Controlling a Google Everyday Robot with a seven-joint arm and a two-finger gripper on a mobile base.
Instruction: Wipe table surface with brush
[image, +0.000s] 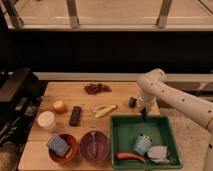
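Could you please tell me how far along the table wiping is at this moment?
Nothing looks wiped yet. In hand: the gripper hangs low at the far rim of the green tray; no brush is recognisable. Left: grasping the brush and sweeping the table surface.

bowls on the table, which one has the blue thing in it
The orange-brown bowl at the front left corner holds the blue thing. The purple bowl beside it holds only a utensil. The gripper hangs far off, by the green tray's back edge.
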